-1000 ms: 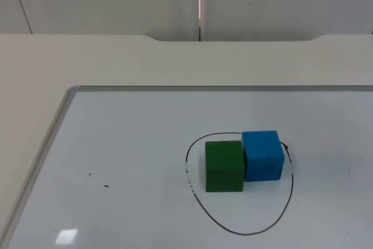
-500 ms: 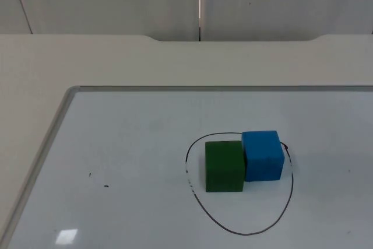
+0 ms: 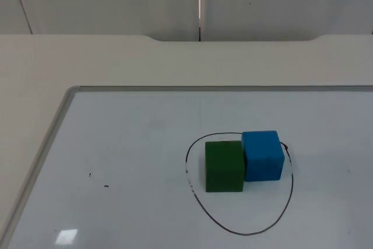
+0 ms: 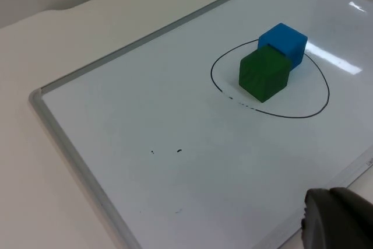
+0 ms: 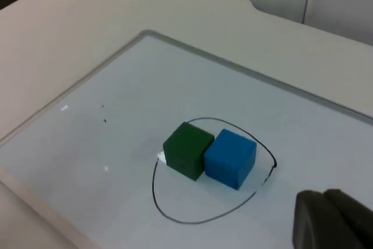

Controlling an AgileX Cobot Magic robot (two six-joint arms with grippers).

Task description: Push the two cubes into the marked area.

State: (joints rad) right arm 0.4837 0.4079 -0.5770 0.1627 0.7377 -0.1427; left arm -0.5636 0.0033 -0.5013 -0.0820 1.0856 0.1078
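Green cube (image 3: 224,167), blue cube (image 3: 263,155), touching, inside hand-drawn oval (image 3: 254,232)

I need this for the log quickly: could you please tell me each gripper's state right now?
Left gripper: cannot be told, away from the cubes.
Right gripper: cannot be told, likewise away.

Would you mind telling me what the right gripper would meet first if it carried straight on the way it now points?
Probably the blue cube, which sits well away from the right gripper's fingertip, with the green cube touching it beyond. Depth is unclear; it might meet the whiteboard first.
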